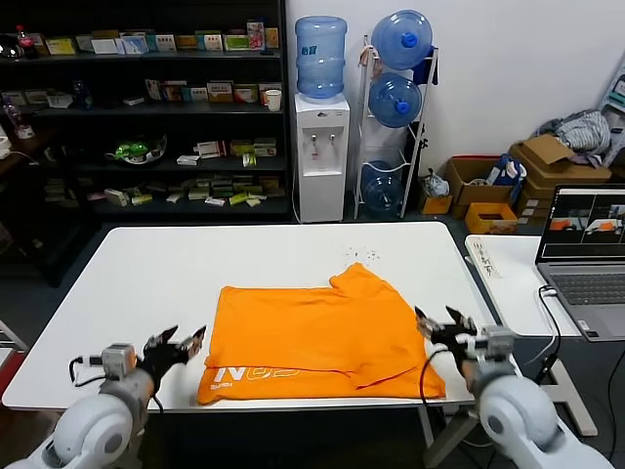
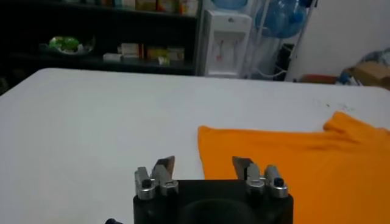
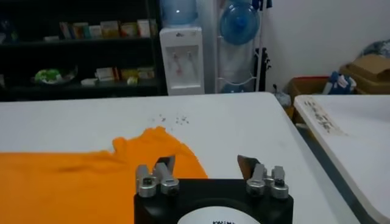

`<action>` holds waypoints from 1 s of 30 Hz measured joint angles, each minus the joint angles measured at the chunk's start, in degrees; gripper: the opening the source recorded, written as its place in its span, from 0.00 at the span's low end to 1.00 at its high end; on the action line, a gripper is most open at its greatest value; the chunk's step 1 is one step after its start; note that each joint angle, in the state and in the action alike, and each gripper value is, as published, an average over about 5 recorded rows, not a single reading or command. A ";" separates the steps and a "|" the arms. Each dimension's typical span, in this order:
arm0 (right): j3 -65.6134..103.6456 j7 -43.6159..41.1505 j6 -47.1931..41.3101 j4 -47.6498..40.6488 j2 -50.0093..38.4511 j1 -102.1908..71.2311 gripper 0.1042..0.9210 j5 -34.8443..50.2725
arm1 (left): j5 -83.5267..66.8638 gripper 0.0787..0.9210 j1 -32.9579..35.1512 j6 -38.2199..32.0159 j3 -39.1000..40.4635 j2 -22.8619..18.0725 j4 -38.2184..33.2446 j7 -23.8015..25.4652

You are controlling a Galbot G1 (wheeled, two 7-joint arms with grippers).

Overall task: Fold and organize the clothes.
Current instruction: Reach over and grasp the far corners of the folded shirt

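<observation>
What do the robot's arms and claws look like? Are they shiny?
The arms are smooth, rounded, pale grey-white shells. The left gripper and right gripper are black blocks with silver metal brackets, screws and thin dark pointed fingers. A black cable loops beside each wrist. The metal parts do look a bit shiny.

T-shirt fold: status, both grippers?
Left gripper open, empty, off shirt's left edge. Right gripper open, empty, at right edge. Orange T-shirt partly folded on table. Nothing obstructing.

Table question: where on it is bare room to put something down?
The white table is bare behind the orange T-shirt, and left of it beyond the open left gripper. The front is crowded: shirt reaches the edge, open right gripper alongside.
</observation>
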 measured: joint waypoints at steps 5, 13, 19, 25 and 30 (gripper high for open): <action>-6.31 -1.03 -0.58 -11.90 5.37 12.78 0.88 -0.58 | -0.34 0.87 -12.13 -0.92 5.23 -3.04 10.65 5.11; -11.98 -4.27 -2.35 -27.42 13.05 23.97 0.88 -2.49 | -1.51 0.88 -25.80 0.24 12.75 -6.87 25.13 10.20; -13.80 -6.09 -3.42 -34.74 16.49 27.99 0.88 -3.96 | -2.34 0.88 -31.21 1.56 16.24 -8.59 31.09 11.96; -14.88 -6.95 -4.17 -38.98 18.27 30.45 0.88 -4.78 | -2.40 0.88 -34.88 2.59 18.93 -10.35 35.09 12.71; -15.19 -7.45 -4.69 -41.70 19.11 31.68 0.88 -5.19 | -2.09 0.88 -36.98 3.22 20.61 -11.60 37.67 12.98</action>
